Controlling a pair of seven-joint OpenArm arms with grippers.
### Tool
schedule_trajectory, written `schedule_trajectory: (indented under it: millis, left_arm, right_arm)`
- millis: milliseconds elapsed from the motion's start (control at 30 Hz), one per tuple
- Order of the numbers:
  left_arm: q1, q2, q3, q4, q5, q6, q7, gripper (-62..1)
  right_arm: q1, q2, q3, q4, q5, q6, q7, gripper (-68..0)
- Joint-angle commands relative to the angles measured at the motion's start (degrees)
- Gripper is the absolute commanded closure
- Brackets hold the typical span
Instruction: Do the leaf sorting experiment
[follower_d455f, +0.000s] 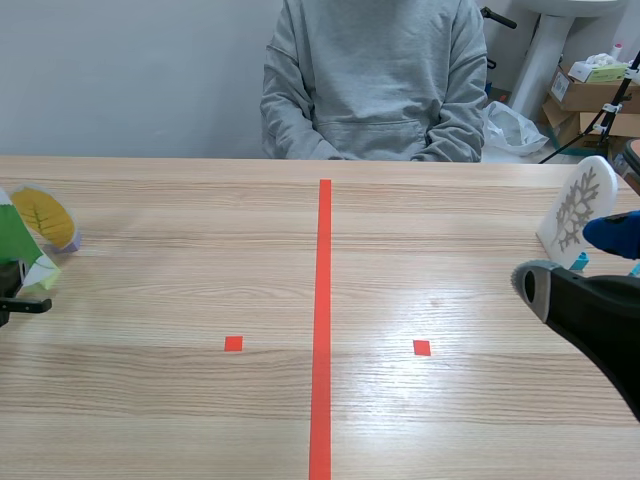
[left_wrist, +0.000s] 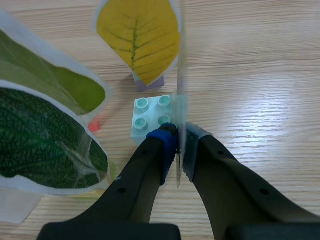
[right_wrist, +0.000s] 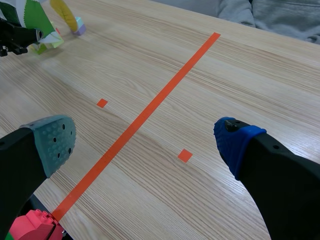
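Note:
My left gripper (left_wrist: 177, 145) is shut on the edge of a thin laminated leaf card (left_wrist: 179, 95) seen edge-on, which stands in a mint brick (left_wrist: 150, 117). Just ahead of it a yellow leaf card (left_wrist: 137, 37) stands on a purple brick (left_wrist: 148, 84). Two green leaf cards (left_wrist: 47, 132) lie beside the left fingers. In the scene view these leaves, yellow (follower_d455f: 45, 215) and green (follower_d455f: 15, 238), cluster at the table's left edge by the left gripper (follower_d455f: 12, 288). My right gripper (right_wrist: 142, 142) hangs open over bare table, near a white card with a grey skeleton leaf (follower_d455f: 580, 210).
An orange-red tape line (follower_d455f: 323, 320) runs down the table's middle, with a small square mark on each side. A person in a grey sweatshirt (follower_d455f: 375, 80) sits across the table. A red brick (right_wrist: 30, 227) lies by the tape's near end.

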Motion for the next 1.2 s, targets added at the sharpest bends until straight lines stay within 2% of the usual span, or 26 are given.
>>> schedule_trajectory:
  millis: [0,500,1167]
  left_arm:
    - [-0.98,-0.90,-0.24,0.76,-0.48,1.27,-1.18,-4.0]
    - [-2.99,-4.00,-0.22,-7.37,0.35,6.88,-5.07,-4.0]
    - [-2.95,-2.67,-0.15,-8.52,0.39,6.73,-5.38,-4.2]
  right_arm:
    - [0.66,0.57,0.17,-0.04,0.83,0.00,0.79,-56.2]
    - [0.66,0.57,0.17,-0.04,0.83,0.00,0.79,-56.2]
    - [0.66,0.57,0.17,-0.04,0.83,0.02,0.81,-56.2]
